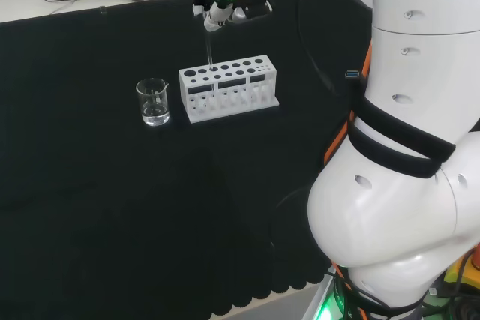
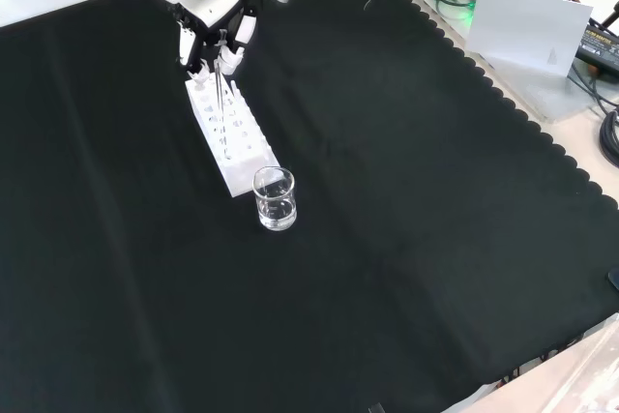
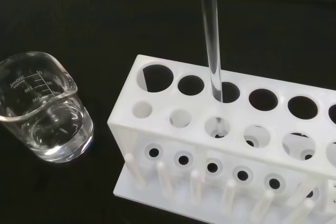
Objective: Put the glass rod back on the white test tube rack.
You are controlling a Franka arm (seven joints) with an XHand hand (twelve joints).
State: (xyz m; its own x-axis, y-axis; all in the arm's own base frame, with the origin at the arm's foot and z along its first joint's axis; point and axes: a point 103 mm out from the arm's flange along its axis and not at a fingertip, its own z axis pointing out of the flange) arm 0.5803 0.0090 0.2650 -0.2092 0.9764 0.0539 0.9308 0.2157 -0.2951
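1. The glass rod (image 3: pixel 212 45) stands upright, its lower end inside a hole in the top row of the white test tube rack (image 3: pixel 173 145).
2. The hand (image 1: pixel 225 5), above the rack, pinches the rod's upper end with curled fingers.
3. A glass beaker (image 1: pixel 153 102) stands on the black cloth (image 2: pixel 416 239) just beside the rack's end.

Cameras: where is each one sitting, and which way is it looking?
Head view: behind and above the arm's base, looking over the white arm links at the bench.
Front view: opposite the arm, looking down on the black cloth; the hand enters from the top.
Wrist view: at the wrist, looking past the palm at the glass rod entering the white rack.
All three share the rack and the beaker.
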